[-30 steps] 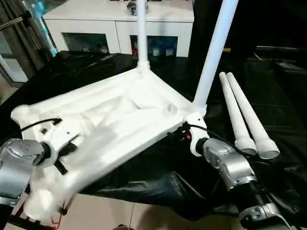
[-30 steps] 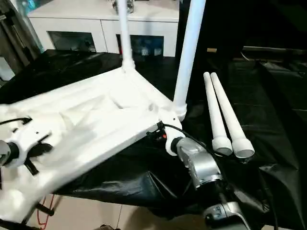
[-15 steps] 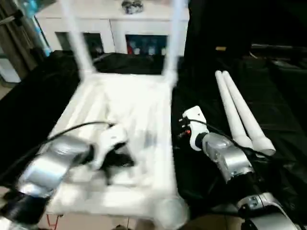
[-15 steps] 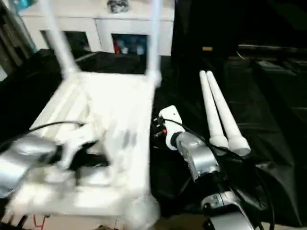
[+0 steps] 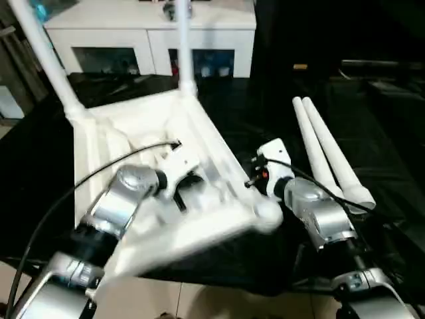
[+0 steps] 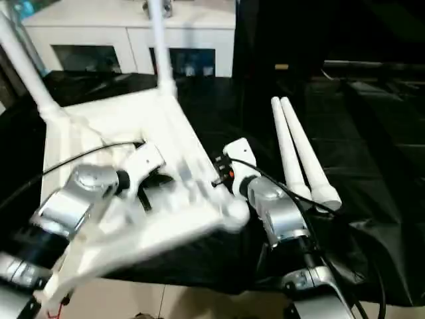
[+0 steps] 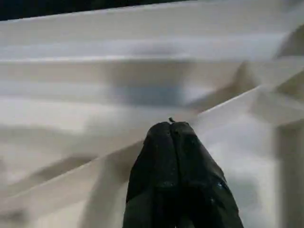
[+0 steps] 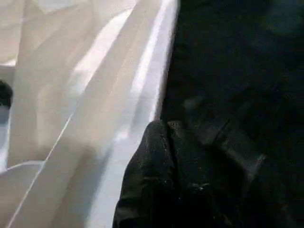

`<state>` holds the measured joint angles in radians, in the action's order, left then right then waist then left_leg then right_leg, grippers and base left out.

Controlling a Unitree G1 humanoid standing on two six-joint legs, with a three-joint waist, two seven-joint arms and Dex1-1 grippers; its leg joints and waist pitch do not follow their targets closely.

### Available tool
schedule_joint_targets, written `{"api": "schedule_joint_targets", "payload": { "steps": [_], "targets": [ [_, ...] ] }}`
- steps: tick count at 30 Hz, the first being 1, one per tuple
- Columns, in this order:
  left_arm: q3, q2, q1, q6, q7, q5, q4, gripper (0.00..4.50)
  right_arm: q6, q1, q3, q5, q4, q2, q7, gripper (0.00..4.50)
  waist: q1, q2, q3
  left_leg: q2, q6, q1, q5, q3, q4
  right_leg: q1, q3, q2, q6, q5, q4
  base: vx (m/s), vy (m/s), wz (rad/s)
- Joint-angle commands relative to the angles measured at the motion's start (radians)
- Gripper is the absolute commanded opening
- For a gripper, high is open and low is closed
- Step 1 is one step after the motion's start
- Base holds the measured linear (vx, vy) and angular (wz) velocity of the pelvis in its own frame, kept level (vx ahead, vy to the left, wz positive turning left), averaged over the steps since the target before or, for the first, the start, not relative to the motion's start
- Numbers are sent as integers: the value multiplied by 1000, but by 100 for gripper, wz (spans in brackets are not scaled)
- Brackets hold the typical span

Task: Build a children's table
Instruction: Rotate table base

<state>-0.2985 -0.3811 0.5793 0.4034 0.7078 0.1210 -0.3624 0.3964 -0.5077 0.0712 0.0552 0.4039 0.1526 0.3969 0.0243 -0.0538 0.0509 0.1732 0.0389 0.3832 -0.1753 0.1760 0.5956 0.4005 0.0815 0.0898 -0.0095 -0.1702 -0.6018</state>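
The children's table lies upside down on the black-covered bench, its white tabletop [image 5: 211, 147] showing the ribbed underside. Two white legs [image 5: 43, 56] [image 5: 182, 46] stand in its far corner sockets. The near right corner socket [image 5: 265, 212] holds no leg. My left gripper [image 5: 180, 194] is shut, its black fingertips [image 7: 171, 130] pressed against the ribs in the middle of the underside. My right gripper [image 5: 254, 178] is shut just beside the tabletop's right rim, over the black cloth, holding nothing. Two loose legs [image 5: 325, 159] lie side by side to the right.
A white cabinet [image 5: 153, 33] with glass-fronted compartments stands behind the bench. Black cloth [image 5: 378, 126] covers the bench and hangs over its front edge, where pale floor [image 5: 199, 299] shows. A black cable [image 5: 80, 186] loops over my left forearm.
The tabletop has swung round, so its two standing legs shifted to the left. My left arm moved in over the underside. My right gripper closed, off the rim.
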Motion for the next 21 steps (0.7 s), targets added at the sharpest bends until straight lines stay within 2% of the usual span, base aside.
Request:
{"api": "schedule_joint_targets", "payload": {
  "steps": [1, 2, 4, 5, 6, 7, 8, 9, 10, 11, 12, 13, 14, 15, 16, 17, 18, 19, 20, 21],
  "targets": [
    [25, -15, 23, -72, -103, 44, -90, 0, 93, 7, -56, -2, -117, 23, -72, 3, 3, -6, -71, 42, 3, -19, -251, -21, -71, -48, -47, 50, -173, -259, 76, 0, 0, 0],
    [25, -15, 23, -74, -105, 45, -92, 0, 95, 7, -56, -3, -120, 24, -73, 3, 3, -6, -71, 42, 3, -19, -251, -21, -71, -48, -47, 50, -173, -259, 76, 0, 0, 0],
    [35, -21, 25, -113, -136, 52, -128, 0, 180, 25, -50, -45, -213, 62, -81, 3, 8, -5, -75, 43, 3, -18, -214, -22, -70, -53, -46, 47, -181, -173, 68, 0, 0, 0],
    [45, -22, 17, -117, -122, 38, -116, 0, 240, 32, -44, -53, -259, 86, -62, 3, 8, -20, -75, 42, 4, -19, -213, -23, -70, -52, -46, 46, -187, -158, 64, 0, 0, 0],
    [55, -20, 9, -112, -111, 25, -98, 0, 279, 34, -40, -47, -282, 102, -40, 3, 7, -14, -75, 43, 1, -18, -214, -22, -70, -53, -46, 47, -189, -144, 67, 0, 0, 0],
    [74, -18, -16, -102, -69, -12, -42, 0, 352, 44, -53, -27, -342, 128, -18, 3, 6, -10, -76, 42, -3, -17, -210, -22, -69, -57, -46, 48, -202, -123, 63, 0, 0, 0],
    [80, -17, -27, -97, -48, -28, -15, 0, 374, 48, -65, -15, -367, 136, -15, 19, 14, -35, -79, 45, -6, -18, -195, -25, -66, -58, -46, 55, -217, -96, 57, 0, 0, 0],
    [80, -17, -27, -97, -48, -28, -15, 0, 374, 48, -65, -15, -367, 136, -15, 29, 8, -17, -77, 44, -15, -15, -197, -21, -66, -58, -45, 51, -226, -82, 62, 0, 0, 0],
    [104, -5, -49, -72, -25, -68, 53, 0, 417, 45, -98, -12, -392, 140, -41, 29, 7, -10, -78, 41, -20, -14, -192, -19, -64, -59, -46, 50, -230, -81, 62, 0, 0, 0],
    [116, 1, -59, -61, -16, -87, 84, 0, 436, 43, -115, -13, -402, 141, -56, 29, 10, -12, -78, 43, -22, -13, -183, -20, -64, -61, -46, 55, -237, -82, 58, 0, 0, 0],
    [120, 3, -63, -56, -12, -94, 96, 0, 444, 42, -121, -13, -406, 141, -62, 48, 11, -14, -75, 44, -27, -15, -184, -17, -64, -56, -47, 57, -239, -122, 63, 0, 0, 0],
    [159, 29, -80, -7, 3, -159, 166, 33, 483, 34, -146, -15, -422, 147, -84, 63, 10, -12, -71, 43, -22, -16, -206, -15, -65, -53, -46, 54, -230, -181, 69, 0, 0, 0],
    [185, 47, -99, 30, 17, -211, 235, 33, 516, 24, -171, -16, -431, 151, -105, 63, 11, -9, -70, 46, -13, -19, -209, -15, -65, -55, -47, 58, -231, -215, 67, 0, 0, 0],
    [198, 57, -111, 56, 26, -243, 280, 41, 535, 17, -186, -16, -435, 154, -117, 68, 12, -11, -68, 47, -13, -19, -212, -15, -67, -51, -47, 58, -227, -234, 72, 0, 0, 0],
    [199, 64, -129, 81, 22, -284, 331, 41, 573, 2, -205, -11, -439, 163, -144, 72, 10, -12, -67, 45, -5, -22, -231, -15, -67, -48, -46, 53, -216, -266, 74, 0, 0, 0],
    [195, 64, -135, 91, 27, -302, 347, 58, 584, -5, -212, -8, -435, 167, -152, 91, 8, -3, -66, 43, -3, -21, -235, -15, -68, -47, -46, 49, -202, -278, 76, 0, 0, 0],
    [192, 64, -139, 96, 34, -311, 358, 71, 588, -10, -215, -7, -429, 169, -154, 101, 9, -6, -66, 42, -2, -21, -235, -16, -67, -47, -45, 49, -197, -285, 74, 0, 0, 0],
    [175, 65, -145, 98, 44, -329, 375, 80, 608, -21, -224, -15, -417, 175, -155, 105, 7, -6, -64, 38, -3, -19, -244, -14, -67, -45, -46, 48, -173, -315, 81, 0, 0, 0],
    [173, 66, -146, 99, 45, -330, 377, 82, 610, -23, -225, -16, -415, 176, -156, 110, 7, -6, -65, 38, -1, -19, -242, -15, -67, -46, -46, 49, -167, -321, 81, 0, 0, 0],
    [159, 67, -154, 98, 56, -332, 398, 87, 632, -29, -228, -22, -410, 184, -153, 121, 6, -3, -65, 37, -2, -17, -238, -15, -67, -47, -46, 49, -161, -325, 82, 0, 0, 0]
  ]
}}
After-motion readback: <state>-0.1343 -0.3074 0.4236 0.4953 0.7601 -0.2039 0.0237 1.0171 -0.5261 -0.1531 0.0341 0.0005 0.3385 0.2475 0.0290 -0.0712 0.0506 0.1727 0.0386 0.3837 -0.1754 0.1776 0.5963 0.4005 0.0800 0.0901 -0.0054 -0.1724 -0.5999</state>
